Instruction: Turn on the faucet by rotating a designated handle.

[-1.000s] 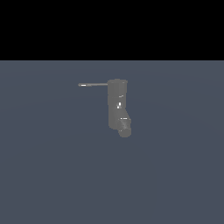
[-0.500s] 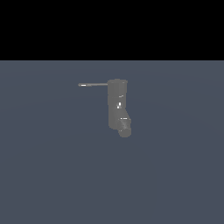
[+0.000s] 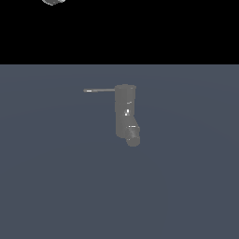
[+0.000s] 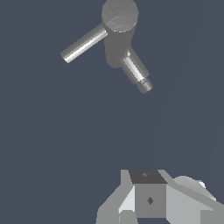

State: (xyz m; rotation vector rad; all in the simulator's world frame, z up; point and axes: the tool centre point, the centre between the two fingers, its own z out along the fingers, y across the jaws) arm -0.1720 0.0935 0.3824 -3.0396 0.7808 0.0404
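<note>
The faucet point(image 3: 125, 109) is a dark grey upright cylinder standing on the grey-blue floor, with a short round spout stub point(image 3: 132, 136) at its lower end. The handle point(image 3: 99, 90) is a thin grey rod with a lighter tip, sticking out from the body's top toward the exterior view's left. In the wrist view I look down on the faucet point(image 4: 119, 17), its handle point(image 4: 83, 43) and its spout point(image 4: 138, 75). My gripper point(image 4: 148, 199) shows only as grey blocks at the picture's edge, well apart from the faucet and touching nothing. How its jaws stand does not show.
A small white piece of the robot arm point(image 3: 53, 1) shows at the top edge of the exterior view, far above the faucet. The grey-blue floor point(image 3: 186, 186) spreads around the faucet, and above it the background is black.
A white piece of the arm has come into view at the exterior view's top edge. The faucet and its handle have not moved.
</note>
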